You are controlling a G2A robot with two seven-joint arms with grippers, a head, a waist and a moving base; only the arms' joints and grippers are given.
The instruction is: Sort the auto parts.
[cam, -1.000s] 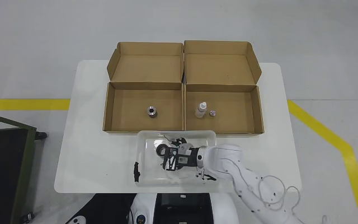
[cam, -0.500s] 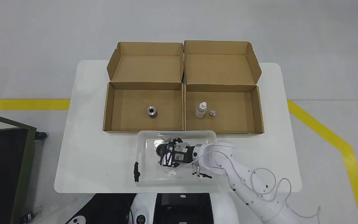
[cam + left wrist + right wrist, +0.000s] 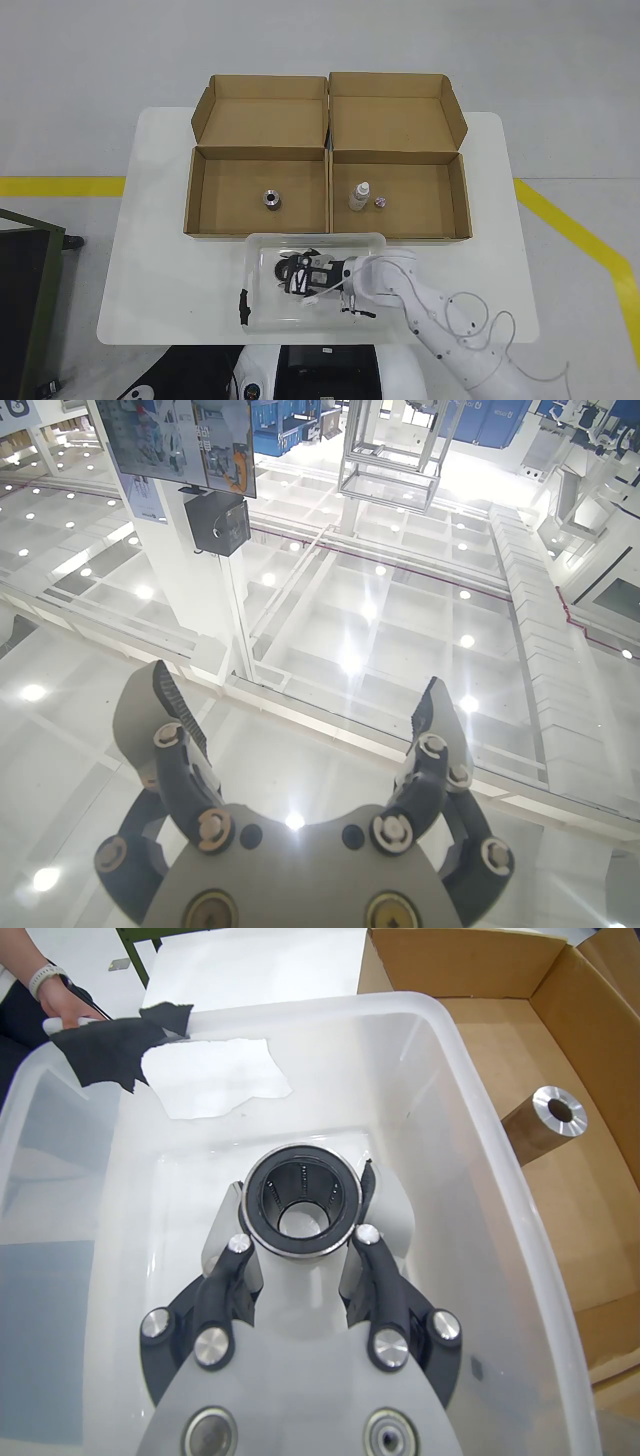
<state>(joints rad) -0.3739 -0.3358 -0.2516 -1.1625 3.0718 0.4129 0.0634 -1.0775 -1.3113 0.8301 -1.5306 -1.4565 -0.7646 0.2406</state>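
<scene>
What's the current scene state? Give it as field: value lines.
right gripper: shut on bearing, inside clear bin
left gripper: open, empty, pointing upward
left box: one metal sleeve
right box: white part and small metal part, side by side

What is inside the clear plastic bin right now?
A black cylindrical bearing, gripped by the right hand. The hand covers part of the bin floor; anything beneath is hidden.
</scene>
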